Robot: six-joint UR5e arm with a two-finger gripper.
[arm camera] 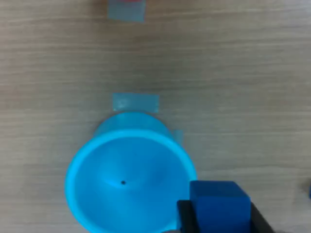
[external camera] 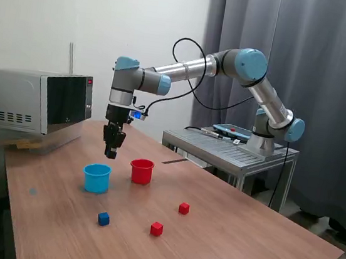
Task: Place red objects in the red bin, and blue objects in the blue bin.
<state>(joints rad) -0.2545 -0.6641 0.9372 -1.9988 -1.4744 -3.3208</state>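
My gripper (external camera: 111,153) hangs above the wooden table, a little above and behind the light blue cup (external camera: 96,177). It is shut on a dark blue cube (arm camera: 219,204), seen between its black fingers (arm camera: 186,216) in the wrist view. That view looks down into the light blue cup (arm camera: 129,179), which looks empty; the held cube overlaps its rim. The red cup (external camera: 141,171) stands just to the exterior view's right of the blue cup. A second dark blue cube (external camera: 104,219) and two red cubes (external camera: 156,228) (external camera: 183,208) lie on the table nearer the front.
A microwave (external camera: 34,101) stands at the back on the exterior view's left of the table (external camera: 241,245). The arm's base sits on a metal stand (external camera: 233,151) at the exterior view's right. Pale tape patches (arm camera: 135,103) mark the tabletop by the blue cup.
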